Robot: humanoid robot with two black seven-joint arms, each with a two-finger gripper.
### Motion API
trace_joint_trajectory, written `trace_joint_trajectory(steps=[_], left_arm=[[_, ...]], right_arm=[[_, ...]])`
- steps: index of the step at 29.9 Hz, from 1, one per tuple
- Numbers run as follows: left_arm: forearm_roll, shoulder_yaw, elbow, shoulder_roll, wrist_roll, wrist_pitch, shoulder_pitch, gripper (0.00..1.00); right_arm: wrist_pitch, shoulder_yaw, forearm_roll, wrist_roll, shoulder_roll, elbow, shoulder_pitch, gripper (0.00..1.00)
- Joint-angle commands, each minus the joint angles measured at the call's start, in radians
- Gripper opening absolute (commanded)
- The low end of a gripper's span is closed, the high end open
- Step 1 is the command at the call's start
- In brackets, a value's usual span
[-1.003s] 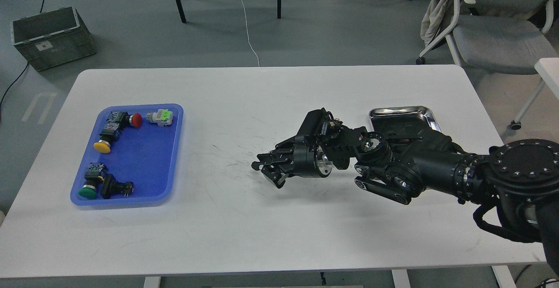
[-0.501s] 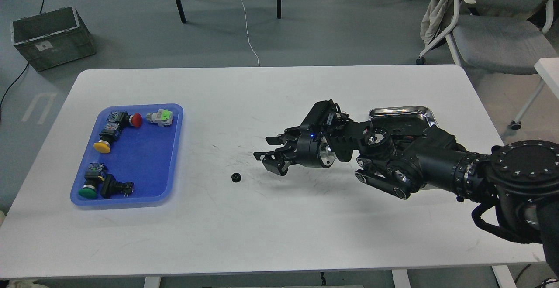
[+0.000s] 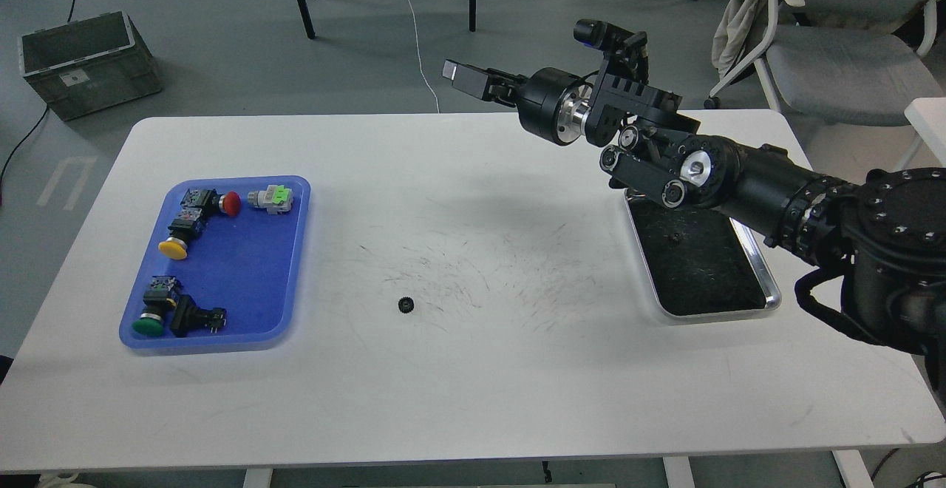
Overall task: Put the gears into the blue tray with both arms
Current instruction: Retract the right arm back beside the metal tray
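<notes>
blue tray (image 3: 244,310): far left on the white bench (image 3: 473,399); it's got five push-button switches (image 3: 185,225) in it, red, yellow and green caps plus a grey one and a black one; no gear inside
gear (image 3: 404,304): tiny black one, alone on the bare bench between the two trays, well apart from both, closer to the blue one
right gripper (image 3: 462,78): raised up high over the far edge of the bench, pointing left, holding nothing; can't tell if the fingers are spread
steel tray (image 3: 768,296): right side, dark inside, partly under the arm; one small dark speck (image 3: 674,236) in it, too small to make out
</notes>
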Motion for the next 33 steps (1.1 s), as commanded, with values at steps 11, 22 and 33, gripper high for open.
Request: trace_joint_trajectory(steps=[11, 22, 33], left_arm=[[0.015, 0.004, -0.130, 0.052, 0.005, 0.000, 0.038, 0.99], [0.067, 0.040, -0.319, 0.117, 0.000, 0.000, 0.044, 0.99], [0.271, 0.149, -0.579, 0.207, -0.001, 0.034, 0.055, 0.99]], right_arm=[[0.018, 0.114, 0.287, -0.069, -0.144, 0.016, -0.010, 0.93], [0.090, 0.097, 0.545, -0.103, -0.417, 0.215, -0.072, 0.93], [0.119, -0.082, 0.536, -0.154, -0.549, 0.325, -0.124, 0.93]])
